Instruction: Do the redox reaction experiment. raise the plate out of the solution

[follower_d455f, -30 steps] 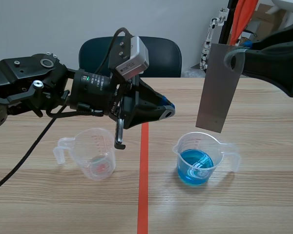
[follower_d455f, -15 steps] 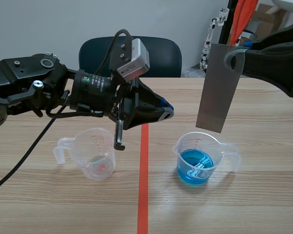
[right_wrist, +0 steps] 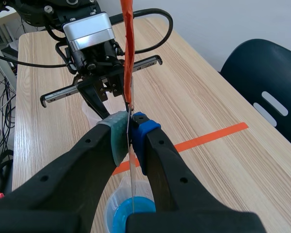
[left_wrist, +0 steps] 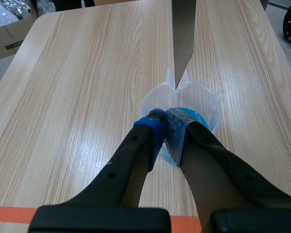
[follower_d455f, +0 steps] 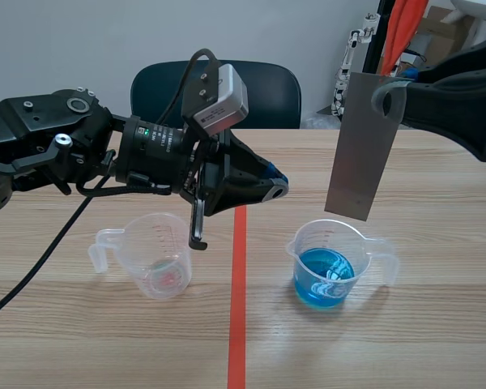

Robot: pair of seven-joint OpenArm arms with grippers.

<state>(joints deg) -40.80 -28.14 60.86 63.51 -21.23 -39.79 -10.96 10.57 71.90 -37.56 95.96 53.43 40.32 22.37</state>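
- Clearly, the grey metal plate (follower_d455f: pixel 363 146) hung upright just above the beaker of blue solution (follower_d455f: pixel 328 263), out of the liquid.
- The right gripper (right_wrist: pixel 130 127) pinched the plate's upper end.
- The left gripper (left_wrist: pixel 166 125), fingers closed together on nothing, hovered beside that beaker.

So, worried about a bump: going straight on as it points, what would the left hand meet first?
Probably the cup of blue solution, right ahead of the left hand; the plate hangs over it. Depth is unclear.
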